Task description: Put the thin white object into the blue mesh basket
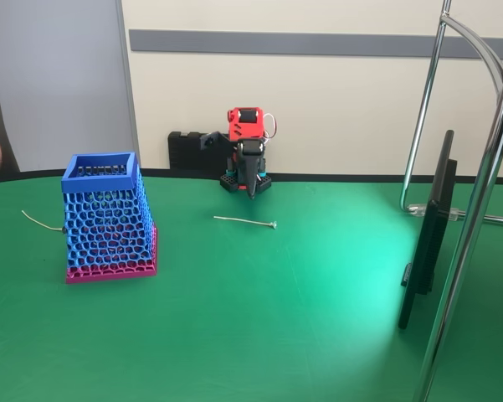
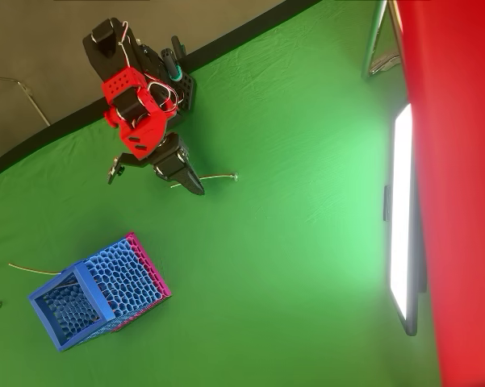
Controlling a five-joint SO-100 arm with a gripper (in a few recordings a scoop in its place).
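Green cloth table (image 1: 259, 318), beige wall behind; jaws together above thin white object (image 1: 244, 222).

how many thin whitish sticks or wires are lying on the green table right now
4 clearly. The thin white object lies straight in front of the gripper; a curved wire lies left of the blue mesh basket in the fixed view; two more show at the left edge of the wrist view. Others could be hidden.

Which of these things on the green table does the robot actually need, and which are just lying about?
Needed for the job:
- thin white stick, lying flat on the table
- blue mesh basket, standing apart from it
- gripper, pointing down behind the stick

Just lying about:
- curved thin wire beside the basket
- dark screen on its stand
- chrome frame
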